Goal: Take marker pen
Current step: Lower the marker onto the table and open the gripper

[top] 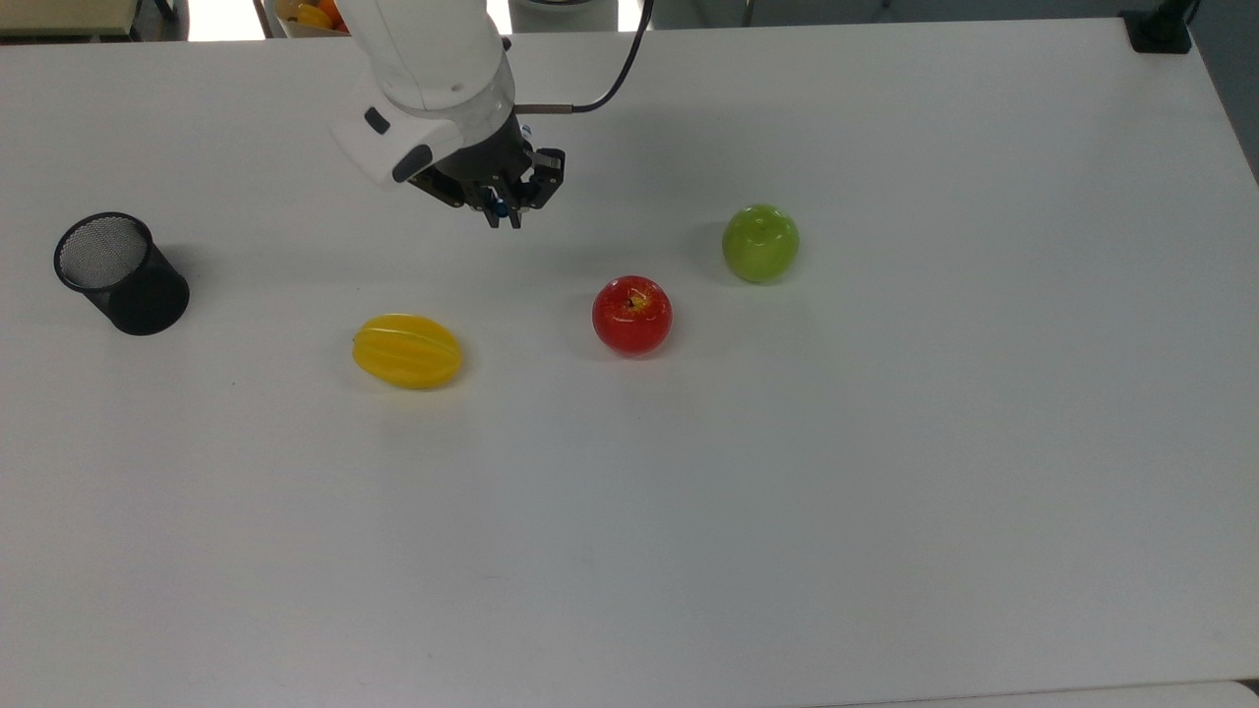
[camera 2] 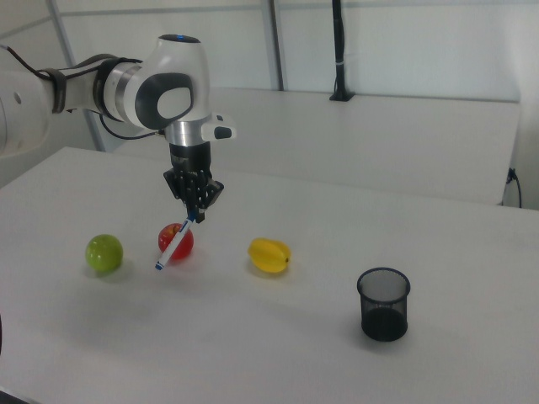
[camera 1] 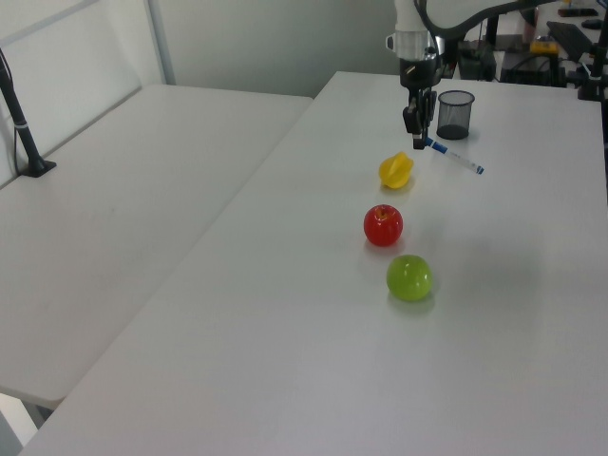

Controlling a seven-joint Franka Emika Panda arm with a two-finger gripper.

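We are holding the marker pen (camera 2: 175, 242) in the air above the desk (top: 885, 492), gripping it near its blue-capped end so that the white barrel is slanting down and away from the hand (camera 2: 194, 214). In the right view the barrel is hanging in front of the red apple (camera 2: 176, 241), its lower blue tip ending at the right view's left of that apple. In the left view the marker pen (camera 1: 454, 158) is reaching out from the hand (camera 1: 417, 139) toward the left view's right.

Taking the red apple (top: 631, 315) as our landmark, in the top view the hand (top: 507, 211) is hovering up and to the top view's left of it. The green apple (top: 760, 242) is sitting near the red apple on the top view's right, the yellow starfruit (top: 407, 350) is lying well apart on the top view's left, and the black mesh cup (top: 120, 272) is standing farther that way, close to the picture's edge.

The desk is lying bare across its whole lower half in the top view and toward its right edge, leaving us wide room there.

Our fingers are pressing together on the pen. The small blue label is too small for us to read.
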